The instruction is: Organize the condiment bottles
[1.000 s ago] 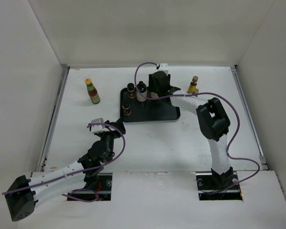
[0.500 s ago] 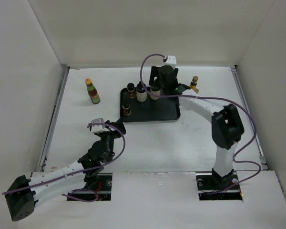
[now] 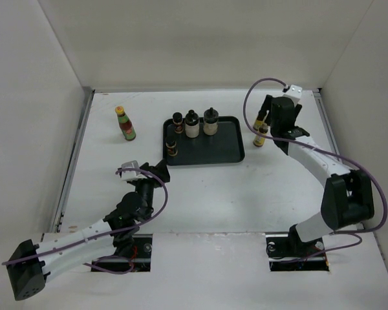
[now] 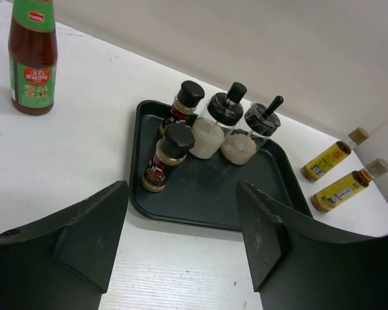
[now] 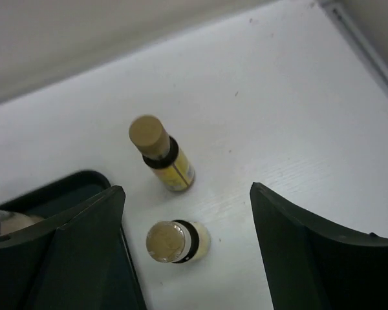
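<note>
On the black tray (image 3: 215,150) stand two short dark jars (image 3: 178,120) (image 3: 172,148) and two white black-capped bottles (image 3: 193,124) (image 3: 211,121). The red bottle (image 3: 125,124) with a yellow cap stands alone at the far left. Two slim amber-yellow bottles (image 5: 163,154) (image 5: 178,242) stand upright on the table right of the tray. My right gripper (image 5: 187,223) hovers open above them, and the nearer one shows between its fingers. My left gripper (image 4: 181,232) is open and empty, near the tray's (image 4: 246,194) front edge.
White walls close the table in on the left, back and right. A metal rail (image 3: 336,148) runs along the right edge, well away from the amber-yellow bottles. Purple cables loop over both arms.
My right gripper has left the tray, where a white black-capped bottle now stands free. It has swung right over the amber-yellow bottles. The left arm has barely moved.
</note>
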Available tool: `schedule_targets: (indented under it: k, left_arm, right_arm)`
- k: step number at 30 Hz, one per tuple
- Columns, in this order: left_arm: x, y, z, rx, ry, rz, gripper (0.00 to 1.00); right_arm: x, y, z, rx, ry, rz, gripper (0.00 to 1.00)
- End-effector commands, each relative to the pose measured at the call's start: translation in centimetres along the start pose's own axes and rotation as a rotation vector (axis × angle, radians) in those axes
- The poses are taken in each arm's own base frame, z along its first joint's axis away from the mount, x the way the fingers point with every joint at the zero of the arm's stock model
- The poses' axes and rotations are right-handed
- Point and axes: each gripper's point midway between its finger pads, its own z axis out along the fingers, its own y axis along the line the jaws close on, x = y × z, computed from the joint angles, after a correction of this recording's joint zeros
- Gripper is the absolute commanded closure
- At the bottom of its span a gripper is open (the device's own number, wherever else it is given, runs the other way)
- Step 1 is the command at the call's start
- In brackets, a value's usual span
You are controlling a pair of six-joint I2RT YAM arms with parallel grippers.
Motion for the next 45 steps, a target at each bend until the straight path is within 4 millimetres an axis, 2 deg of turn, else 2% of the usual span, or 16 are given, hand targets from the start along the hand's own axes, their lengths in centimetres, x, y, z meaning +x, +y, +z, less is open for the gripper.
schedule_targets:
  k: [1, 3, 6, 11, 14, 16, 20, 24, 26, 29, 36, 41, 45]
  left_arm:
    - [0.2, -0.6, 0.0, 0.020, 0.005, -0.014, 0.34]
    - [0.2, -0.5, 0.1, 0.011, 0.004, -0.008, 0.34]
    - [0.2, -0.6, 0.0, 0.018, 0.003, -0.015, 0.34]
    - [0.5, -0.3, 0.1, 0.009, 0.007, -0.004, 0.34]
    - [0.8, -0.2, 0.3, 0.000, 0.013, 0.005, 0.34]
    - [0.9, -0.3, 0.3, 0.003, 0.017, 0.008, 0.34]
    - [1.1, -0.3, 0.4, -0.001, 0.019, 0.008, 0.34]
    - [1.0, -0.3, 0.3, 0.005, 0.017, 0.002, 0.34]
    - [1.0, -0.1, 0.5, -0.004, 0.015, 0.006, 0.34]
    - [0.9, -0.3, 0.4, 0.005, 0.016, 0.001, 0.34]
    - [0.8, -0.2, 0.4, 0.005, 0.013, -0.001, 0.34]
    - [0.9, -0.2, 0.4, 0.004, 0.016, 0.003, 0.34]
    - [1.0, 0.0, 0.5, -0.003, 0.017, 0.009, 0.34]
  right_arm:
    - [2.5, 1.7, 0.8, -0.107, 0.075, -0.027, 0.16]
    - [3.3, 2.5, 1.4, -0.141, 0.110, -0.033, 0.19]
    - [4.4, 2.6, 2.3, -0.133, 0.137, -0.046, 0.26]
    - [6.0, 1.9, 3.0, -0.090, 0.158, -0.061, 0.49]
    - [5.5, 0.8, 2.9, -0.039, 0.132, -0.068, 0.64]
    - [4.4, 0.8, 2.4, -0.013, 0.091, -0.077, 0.69]
    - [0.8, 2.4, 0.8, -0.035, 0.001, -0.064, 0.71]
    - [-2.2, 5.7, -0.5, -0.113, -0.053, -0.034, 0.70]
    - [-2.8, 7.7, -0.6, -0.162, -0.059, -0.026, 0.70]
    - [-2.8, 10.7, 0.1, -0.219, -0.050, -0.019, 0.69]
    - [-0.4, 15.8, 3.1, -0.262, -0.014, -0.048, 0.68]
    - [0.7, 18.1, 4.4, -0.277, -0.007, -0.045, 0.68]
    - [1.9, 18.9, 4.9, -0.279, 0.007, -0.048, 0.67]
